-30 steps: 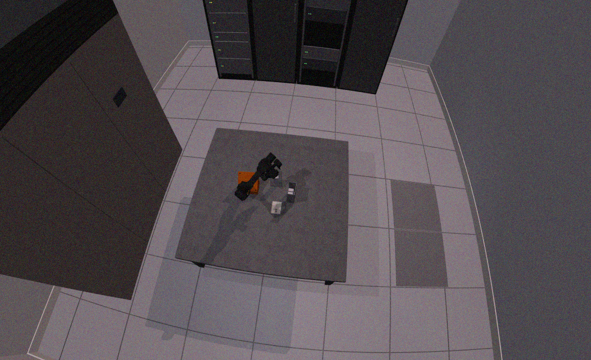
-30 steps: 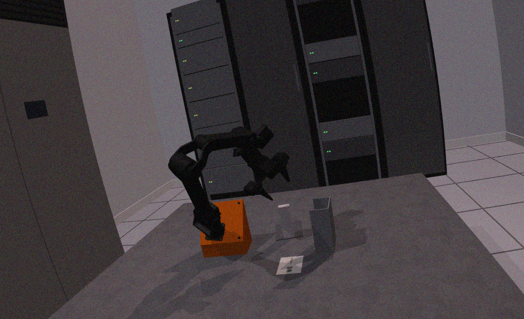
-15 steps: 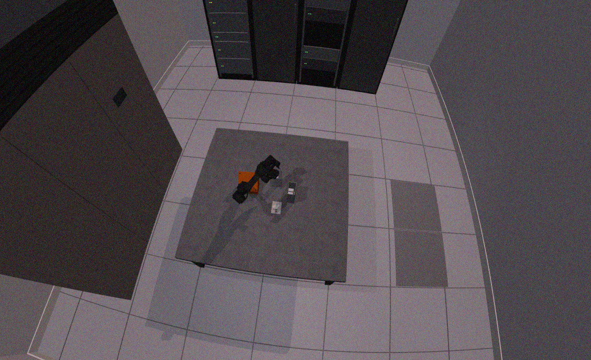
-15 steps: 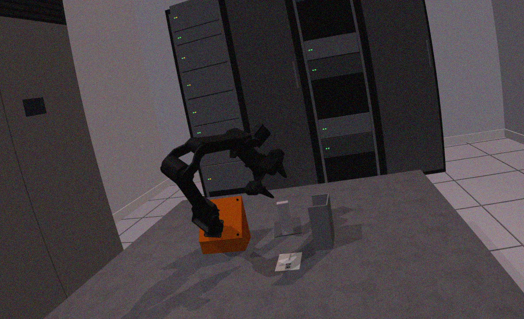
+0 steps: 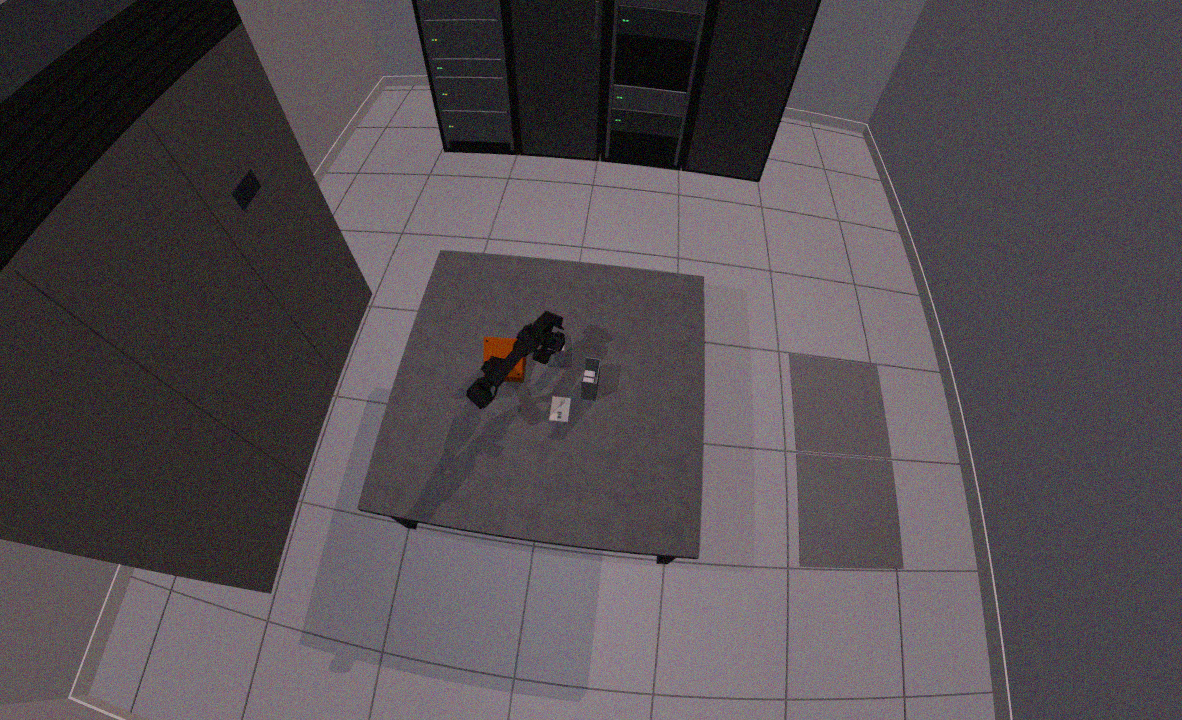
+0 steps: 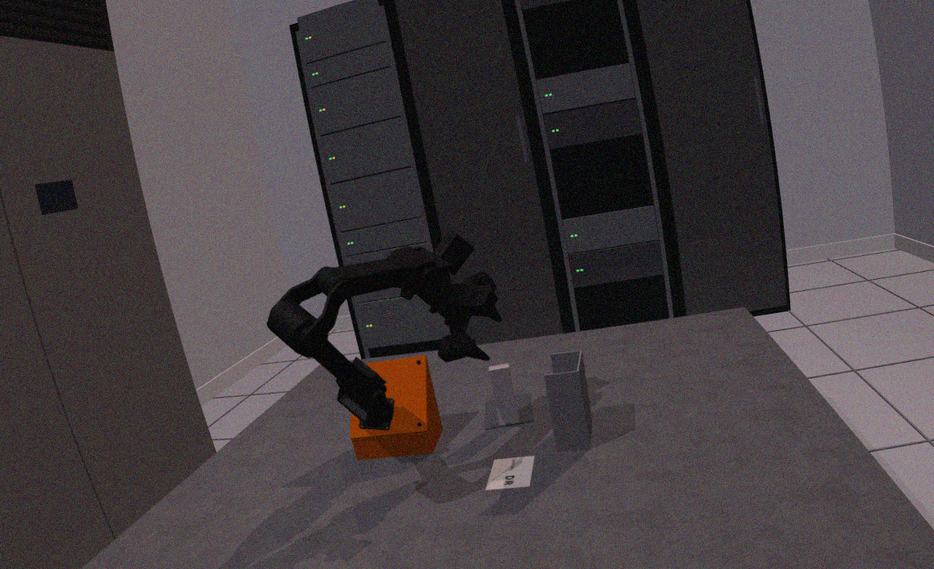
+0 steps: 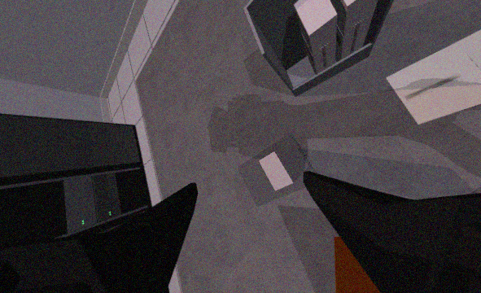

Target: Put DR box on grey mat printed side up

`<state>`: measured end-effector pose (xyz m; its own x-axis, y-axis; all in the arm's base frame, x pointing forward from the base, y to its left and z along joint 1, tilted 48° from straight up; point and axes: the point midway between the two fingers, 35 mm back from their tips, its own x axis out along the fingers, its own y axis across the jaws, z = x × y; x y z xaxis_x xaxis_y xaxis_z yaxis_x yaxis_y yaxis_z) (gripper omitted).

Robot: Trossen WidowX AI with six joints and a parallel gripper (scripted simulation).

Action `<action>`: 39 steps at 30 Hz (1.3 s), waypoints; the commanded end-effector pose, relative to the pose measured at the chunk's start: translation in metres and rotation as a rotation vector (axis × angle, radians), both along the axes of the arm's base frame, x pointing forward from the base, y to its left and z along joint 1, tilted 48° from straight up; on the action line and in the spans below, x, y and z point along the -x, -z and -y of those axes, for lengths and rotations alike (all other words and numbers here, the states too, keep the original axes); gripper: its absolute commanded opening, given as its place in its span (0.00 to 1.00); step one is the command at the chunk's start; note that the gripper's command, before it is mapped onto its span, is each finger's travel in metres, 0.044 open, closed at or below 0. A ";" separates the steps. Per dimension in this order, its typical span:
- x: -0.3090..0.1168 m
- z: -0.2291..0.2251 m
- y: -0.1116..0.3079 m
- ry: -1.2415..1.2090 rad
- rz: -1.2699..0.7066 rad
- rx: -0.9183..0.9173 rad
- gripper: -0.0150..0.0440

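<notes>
Left, orange base (image 5: 492,343) (image 6: 413,396) (image 7: 347,273), arm on it. Claw (image 5: 560,337) (image 6: 494,338) (image 7: 250,181) spread about fully, nothing held, raised towards 11 o'clock from the upright box (image 5: 563,347) (image 6: 501,386) (image 7: 276,171). That box stands on end on the mat (image 5: 565,360) (image 6: 523,412) (image 7: 253,185); its code is unreadable, so whether it is DR: cannot tell. Flat "DR" card (image 5: 559,409) (image 6: 510,472) (image 7: 439,79): 6 o'clock of it. Rightmost, bin (image 5: 590,392) (image 6: 568,413) (image 7: 334,67), 1 o'clock of card: two boxes (image 5: 589,376) (image 7: 319,20) standing inside.

Arm: matte black throughout, slender curved links, bulky rounded joints (image 5: 512,356) (image 6: 378,274).
Gripper: black, two separate fingers (image 5: 552,343) (image 6: 480,329), each tapering to a narrow tip.
Wrist attachment: black, block-shaped housing (image 6: 454,250).
Arm foot: black, angular, compact (image 6: 366,405).
Markings: none legible; surface detail obscured by dim light.
</notes>
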<state>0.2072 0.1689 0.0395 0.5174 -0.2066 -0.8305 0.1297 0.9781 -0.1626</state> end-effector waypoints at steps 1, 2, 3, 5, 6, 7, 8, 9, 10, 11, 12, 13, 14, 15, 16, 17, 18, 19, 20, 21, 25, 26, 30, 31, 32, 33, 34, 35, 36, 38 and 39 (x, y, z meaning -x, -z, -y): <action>0.001 0.001 0.000 -0.024 -0.008 -0.001 1.00; 0.001 0.001 0.000 -0.033 -0.013 0.000 1.00; 0.001 0.002 0.000 -0.050 -0.022 0.002 1.00; 0.001 0.002 0.000 -0.090 -0.042 0.007 1.00; 0.001 0.003 0.000 -0.110 -0.051 0.009 1.00; 0.000 0.003 0.000 -0.131 -0.060 0.010 1.00; 0.000 0.004 0.000 -0.151 -0.069 0.012 1.00; 0.000 0.004 0.000 -0.172 -0.077 0.014 1.00; 0.000 0.004 0.000 -0.194 -0.085 0.015 1.00; 0.000 0.005 0.000 -0.214 -0.092 0.016 1.00; 0.000 0.005 -0.001 -0.234 -0.098 0.018 1.00; 0.000 0.005 -0.001 -0.254 -0.104 0.019 1.00; -0.001 0.006 -0.001 -0.274 -0.110 0.020 1.00; -0.001 0.006 -0.001 -0.295 -0.116 0.021 1.00; -0.001 0.006 -0.001 -0.315 -0.121 0.022 1.00; -0.001 0.006 -0.001 -0.336 -0.126 0.023 1.00; -0.001 0.006 -0.002 -0.357 -0.130 0.024 1.00; -0.001 0.007 -0.002 -0.378 -0.134 0.025 1.00; -0.002 0.007 -0.002 -0.399 -0.138 0.026 1.00; -0.002 0.007 -0.003 -0.420 -0.141 0.027 1.00; -0.002 0.007 -0.003 -0.450 -0.145 0.028 1.00; -0.002 0.007 -0.003 -0.450 -0.145 0.028 1.00; -0.002 0.008 -0.003 -0.483 -0.162 0.034 1.00; -0.003 0.008 -0.003 -0.504 -0.173 0.037 1.00; -0.003 0.009 -0.003 -0.526 -0.183 0.040 1.00; -0.003 0.009 -0.003 -0.549 -0.193 0.043 1.00; -0.004 0.009 -0.003 -0.571 -0.203 0.046 1.00; -0.004 0.010 -0.003 -0.593 -0.212 0.048 1.00; -0.004 0.010 -0.003 -0.616 -0.221 0.050 1.00; -0.005 0.010 -0.003 -0.659 -0.238 0.053 1.00; -0.005 0.011 -0.003 -0.681 -0.245 0.054 1.00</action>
<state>0.2106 0.1573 0.0399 0.3687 0.0245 -0.9292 -0.4914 0.8537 -0.1725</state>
